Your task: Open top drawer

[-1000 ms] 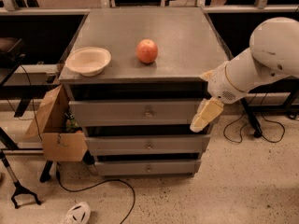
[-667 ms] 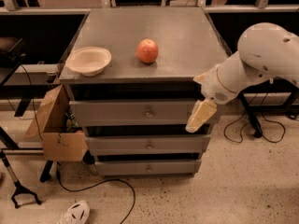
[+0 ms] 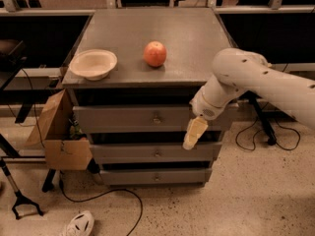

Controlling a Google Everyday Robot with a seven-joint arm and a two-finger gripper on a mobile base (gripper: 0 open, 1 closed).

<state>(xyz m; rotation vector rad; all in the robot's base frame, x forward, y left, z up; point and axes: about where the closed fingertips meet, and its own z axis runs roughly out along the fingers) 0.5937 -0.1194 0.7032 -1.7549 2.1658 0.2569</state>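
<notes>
- A bowl (image 3: 93, 63) and an apple (image 3: 155, 53) are placed apart on the cabinet top (image 3: 197, 38).
- A cardboard box (image 3: 59, 136) is seen at its left.
- The middle drawer (image 3: 128, 153) is overlapped at its upper edge by the gripper (image 3: 195, 133).

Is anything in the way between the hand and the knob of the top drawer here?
Nothing visible. The hand hangs in front of the right part of the top drawer. Only bare drawer front lies between it and the knob to its left.

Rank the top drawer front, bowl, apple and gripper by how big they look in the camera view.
top drawer front
bowl
apple and gripper look alike; the gripper hangs before the drawer's right end, nearer the camera.
</notes>
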